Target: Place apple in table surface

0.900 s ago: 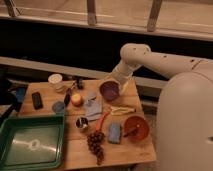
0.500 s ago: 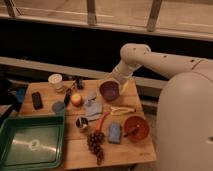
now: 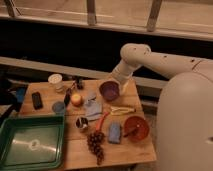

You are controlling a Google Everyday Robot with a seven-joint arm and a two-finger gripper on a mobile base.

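The apple (image 3: pixel 76 100), small and yellow-orange with a reddish blush, rests on the wooden table surface (image 3: pixel 125 152) in its back left part, between dark small items. My white arm comes from the right, bends at an elbow and drops to the table's far edge. My gripper (image 3: pixel 120 86) is at the arm's end, just behind and right of a purple bowl (image 3: pixel 109 90), well to the right of the apple and apart from it.
A green tray (image 3: pixel 30 141) lies at the front left. There are also a white cup (image 3: pixel 55 80), a black object (image 3: pixel 37 100), a blue-grey cloth (image 3: pixel 92 107), a dark grape bunch (image 3: pixel 95 142), a blue sponge (image 3: pixel 115 133) and an orange-red bowl (image 3: pixel 136 128).
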